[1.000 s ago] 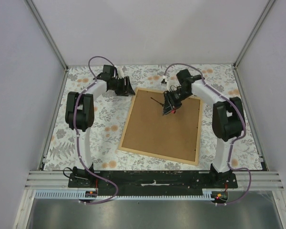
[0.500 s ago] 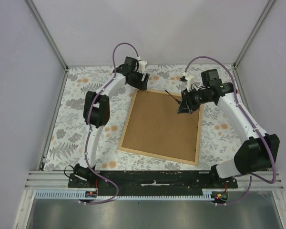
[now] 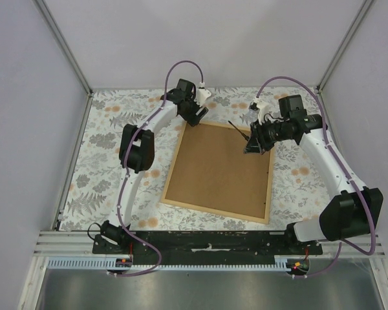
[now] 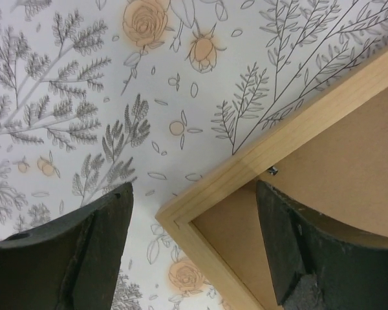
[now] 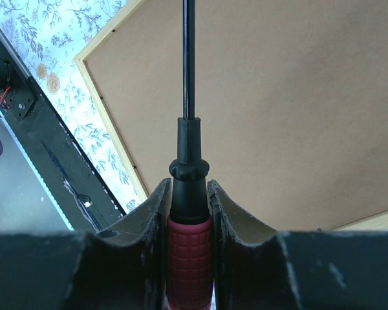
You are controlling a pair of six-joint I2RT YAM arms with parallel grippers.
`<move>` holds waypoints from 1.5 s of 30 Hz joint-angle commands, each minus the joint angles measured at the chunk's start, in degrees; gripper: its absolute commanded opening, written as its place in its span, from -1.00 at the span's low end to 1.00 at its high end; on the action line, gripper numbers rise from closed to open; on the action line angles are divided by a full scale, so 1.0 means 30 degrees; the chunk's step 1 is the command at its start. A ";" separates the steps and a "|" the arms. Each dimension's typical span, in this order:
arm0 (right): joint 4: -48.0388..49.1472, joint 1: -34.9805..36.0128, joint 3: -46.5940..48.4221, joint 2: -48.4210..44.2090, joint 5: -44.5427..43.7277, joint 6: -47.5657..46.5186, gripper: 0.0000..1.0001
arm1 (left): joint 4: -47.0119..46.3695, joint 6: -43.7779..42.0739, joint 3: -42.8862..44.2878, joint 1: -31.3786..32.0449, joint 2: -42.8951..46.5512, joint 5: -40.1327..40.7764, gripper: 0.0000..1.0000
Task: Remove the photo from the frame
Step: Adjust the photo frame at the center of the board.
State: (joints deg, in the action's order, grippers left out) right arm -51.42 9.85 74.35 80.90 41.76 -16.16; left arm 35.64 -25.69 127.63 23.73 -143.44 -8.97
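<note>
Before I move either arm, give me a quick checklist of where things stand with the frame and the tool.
1. The frame lies back side up, flat on the floral cloth: ok.
2. The right jaws are shut on the screwdriver: ok.
3. The left jaws are open, either side of the frame's far-left corner: ok.
4. Screwdriver tip on a fastener: cannot tell, tip outside the wrist view.
5. The backing board freed: not ok, it is in place, with a small metal tab at the corner.
6. The photo reachable: not ok, hidden.

Frame (image 3: 220, 171) face-down on floral table (image 3: 98, 169)
</note>
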 commanded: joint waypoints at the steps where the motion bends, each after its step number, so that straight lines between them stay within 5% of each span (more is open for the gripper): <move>1: 0.0616 -0.0118 -0.0114 -0.0630 0.0612 -0.0384 -1.00 | 0.0687 -0.3765 0.0610 -0.0057 -0.0557 -0.0318 0.65; 8: 0.0675 -0.0177 -0.0231 -0.0484 0.0788 -0.0384 -1.00 | 0.2268 -0.6053 0.0960 -0.0115 -0.1317 -0.1286 0.54; 15: 0.0733 -0.0265 -0.0348 -0.0279 0.1168 -0.0296 -1.00 | 0.6511 -0.5967 0.2658 -0.0641 -0.3221 -0.0993 -0.34; 23: 0.0762 -0.0294 -0.0407 -0.0484 0.1403 -0.0296 -1.00 | 0.9242 -0.3716 0.2135 -0.3070 -0.2844 -0.1638 -0.38; 29: 0.1084 -0.0381 -0.0495 0.0072 0.1520 0.0142 -1.00 | 0.8485 0.1903 -0.1257 -0.5064 -0.0417 -0.0233 -0.46; 34: 0.1874 -0.0878 -0.0846 0.0600 0.1608 0.1079 -1.00 | 0.5793 0.4956 -0.8134 -0.5418 0.4122 0.0558 -0.42; 45: 0.2345 -0.1612 -0.1110 0.1771 0.1785 0.1638 -1.00 | 0.3677 0.8359 -1.6527 -0.5067 1.0193 -0.2571 -0.28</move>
State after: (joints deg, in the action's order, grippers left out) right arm -46.48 5.13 70.81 85.65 45.67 -11.57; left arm 45.54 -6.87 84.25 6.90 -115.22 -11.75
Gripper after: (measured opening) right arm 0.327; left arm 0.339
